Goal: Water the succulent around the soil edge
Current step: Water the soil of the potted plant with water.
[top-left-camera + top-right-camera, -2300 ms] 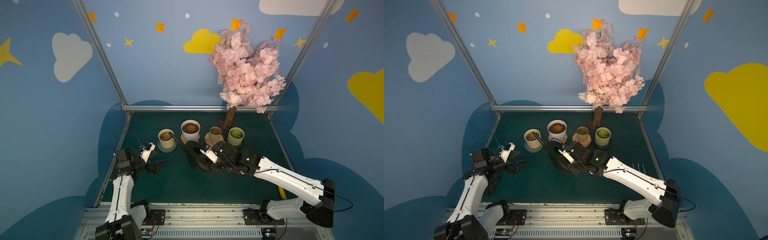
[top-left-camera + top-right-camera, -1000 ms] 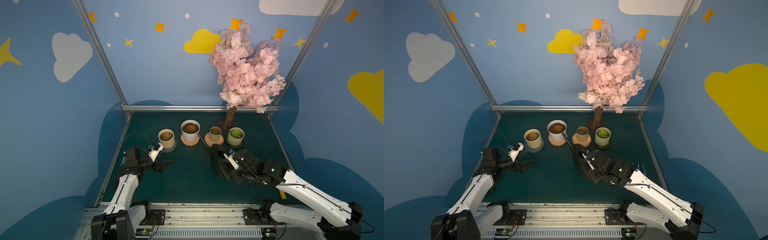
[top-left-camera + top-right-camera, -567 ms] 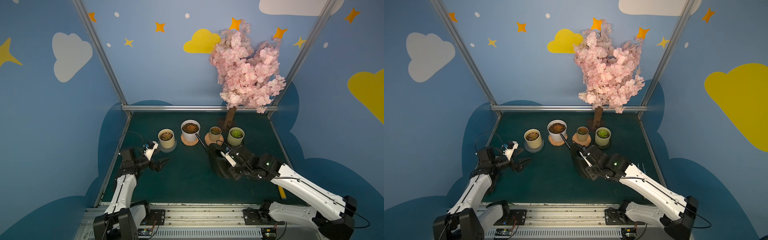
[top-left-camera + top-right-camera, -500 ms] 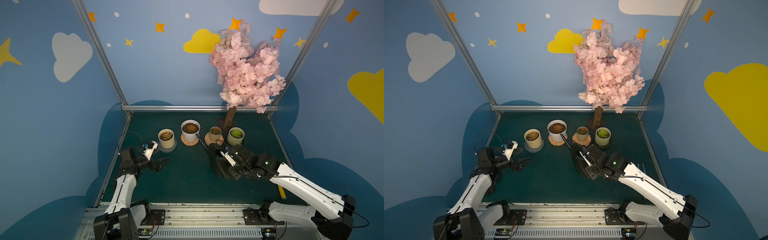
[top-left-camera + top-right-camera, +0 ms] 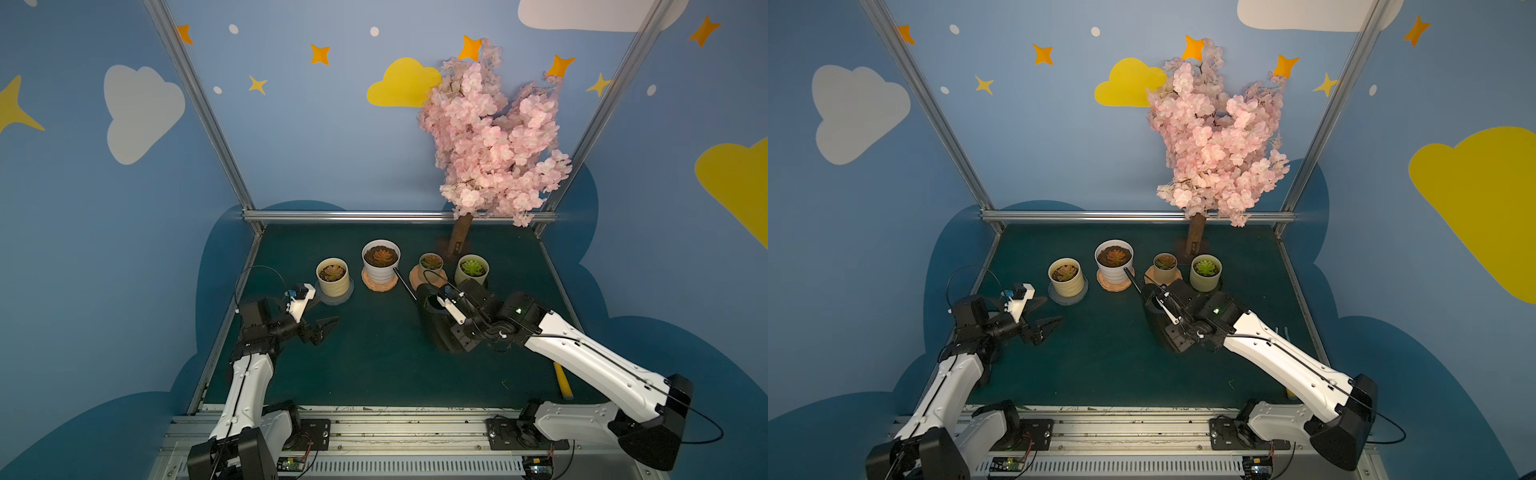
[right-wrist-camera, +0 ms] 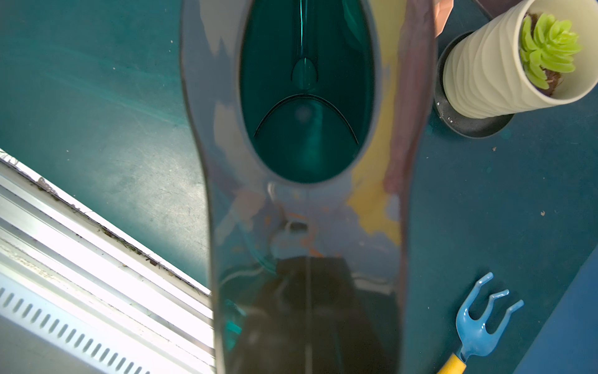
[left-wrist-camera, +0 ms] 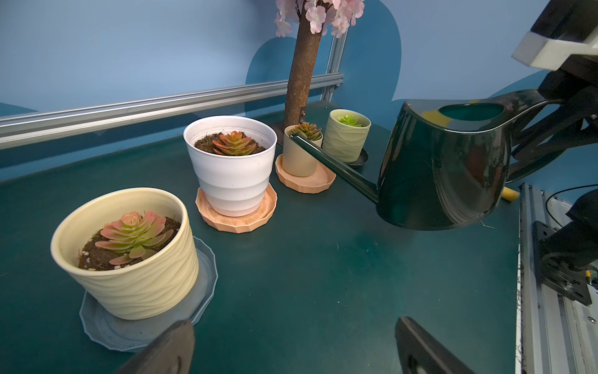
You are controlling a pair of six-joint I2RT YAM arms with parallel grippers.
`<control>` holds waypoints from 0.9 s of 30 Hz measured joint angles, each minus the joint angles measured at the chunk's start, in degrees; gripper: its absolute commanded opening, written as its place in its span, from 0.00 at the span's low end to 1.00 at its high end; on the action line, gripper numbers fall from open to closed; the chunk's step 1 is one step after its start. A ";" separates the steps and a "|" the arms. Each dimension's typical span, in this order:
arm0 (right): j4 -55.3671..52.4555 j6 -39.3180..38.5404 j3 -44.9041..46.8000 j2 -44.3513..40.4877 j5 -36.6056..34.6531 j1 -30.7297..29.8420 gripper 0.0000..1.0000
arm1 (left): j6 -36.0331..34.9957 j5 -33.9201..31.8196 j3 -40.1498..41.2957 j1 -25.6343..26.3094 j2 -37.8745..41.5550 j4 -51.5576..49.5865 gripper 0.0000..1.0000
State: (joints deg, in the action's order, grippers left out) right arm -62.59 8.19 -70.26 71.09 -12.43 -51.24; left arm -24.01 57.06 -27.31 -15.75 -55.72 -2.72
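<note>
Left wrist, watering can in right hand

watering can: shifted right, away from white pot | spout tip: from cream pot rim to beside white pot | left gripper: edged forward

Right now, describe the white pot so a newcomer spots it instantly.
Find the pink blossom tree at the back of the green table; four pots stand in a row before its trunk. In both top views the white pot is second from the left, on a peach saucer. It alone is white with stepped bands; its neighbours are cream or tan.
</note>
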 measured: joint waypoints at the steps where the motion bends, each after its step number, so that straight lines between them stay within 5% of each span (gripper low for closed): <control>1: -0.24 -0.09 -0.33 0.20 0.02 0.07 0.00 | 0.00 0.04 0.00 0.00 -0.20 0.00 1.00; 27: -8.61 -1.57 -10.67 9.03 1.11 0.55 0.00 | -0.44 0.04 0.00 1.44 -1.40 -0.04 1.00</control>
State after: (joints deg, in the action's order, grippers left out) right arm -71.20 6.61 -80.93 80.12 -11.31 -50.70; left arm -24.45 57.10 -27.31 -14.31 -57.12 -2.76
